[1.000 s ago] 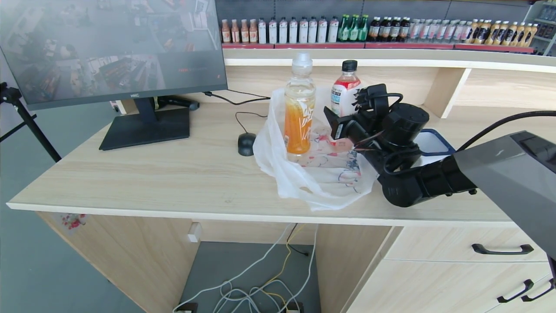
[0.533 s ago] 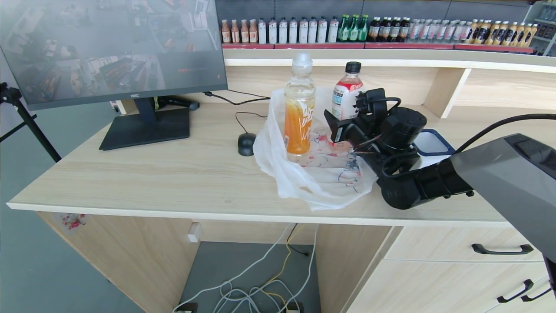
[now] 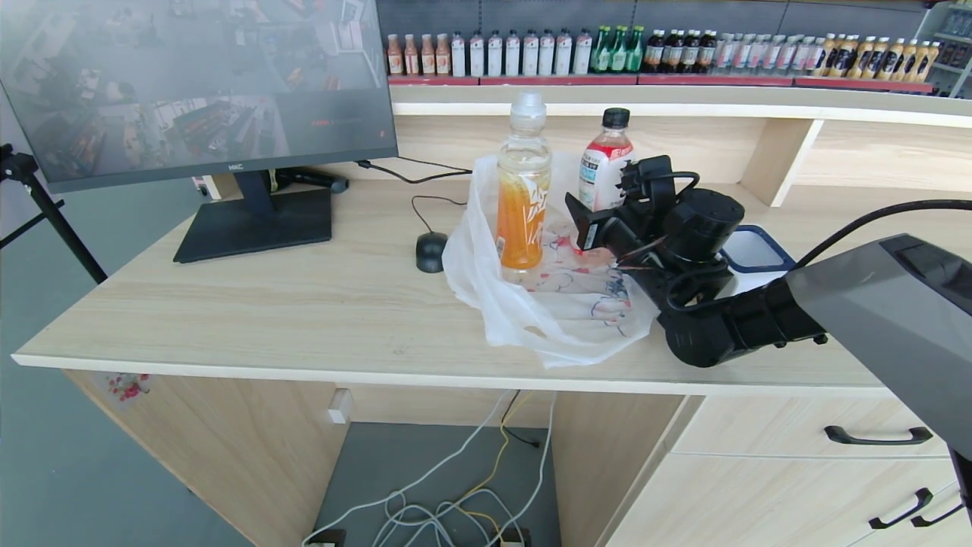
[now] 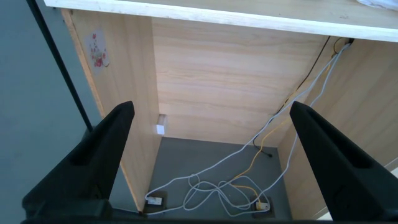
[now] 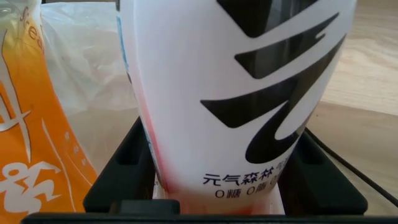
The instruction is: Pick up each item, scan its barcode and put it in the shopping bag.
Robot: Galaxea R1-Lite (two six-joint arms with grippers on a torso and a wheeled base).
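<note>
The black-capped bottle [image 3: 604,171] stands upright in the right end effector [image 3: 600,222], whose fingers are clamped on its lower body. It is inside the mouth of the shopping bag [image 3: 486,258], its base low among the folds. We cannot tell whether it rests on the desk [image 3: 304,304] through the plastic.

Over the last second the right end effector has settled slightly lower with the bottle, and in the last half second it has hardly shifted. We judge the placing step is near its end and that letting go comes next.

The left end effector [image 4: 211,115] hangs below the desk edge, fingers wide apart and holding nothing.

Counting from left to right, we see:
- one shopping bag, spread under and to the left of the right end effector
- one orange bottle [image 3: 522,197], standing in the bag just left of that end effector
- one black-capped bottle, in its grip

That makes two bottles in all.
</note>
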